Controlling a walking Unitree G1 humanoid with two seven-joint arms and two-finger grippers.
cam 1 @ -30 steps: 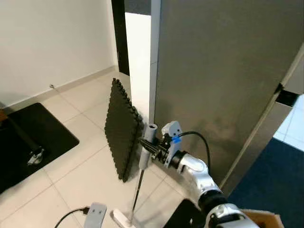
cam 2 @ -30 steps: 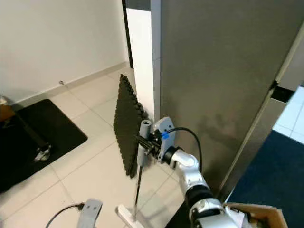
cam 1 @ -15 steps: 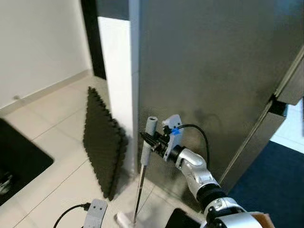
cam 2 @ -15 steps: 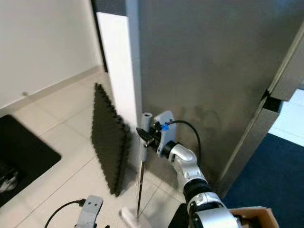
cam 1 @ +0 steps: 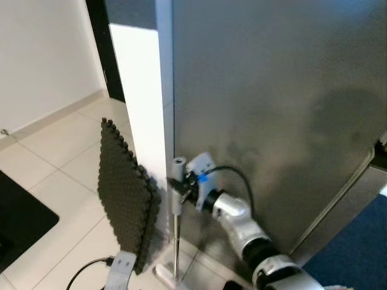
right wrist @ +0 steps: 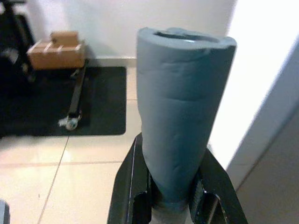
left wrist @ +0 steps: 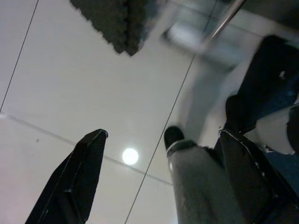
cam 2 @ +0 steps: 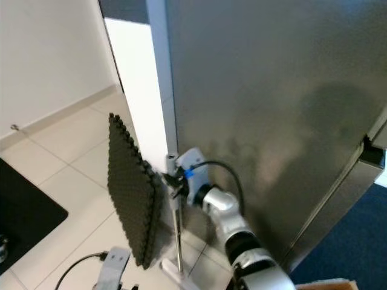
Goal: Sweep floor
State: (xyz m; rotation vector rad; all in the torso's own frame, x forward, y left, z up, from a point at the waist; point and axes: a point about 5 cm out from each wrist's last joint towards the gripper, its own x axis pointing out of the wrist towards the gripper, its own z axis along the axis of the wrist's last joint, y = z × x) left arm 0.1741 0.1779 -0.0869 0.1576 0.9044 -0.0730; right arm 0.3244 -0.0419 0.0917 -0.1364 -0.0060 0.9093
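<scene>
Beside a tall grey cabinet, the right pincer is clamped around the grey foam grip of a broom handle. The handle stands upright, its thin metal shaft running down to a white broom head on the pale tiled floor. A black foam mat leans upright just beside it. The left pincer hangs over the floor tiles, its 2 fingers spread wide.
</scene>
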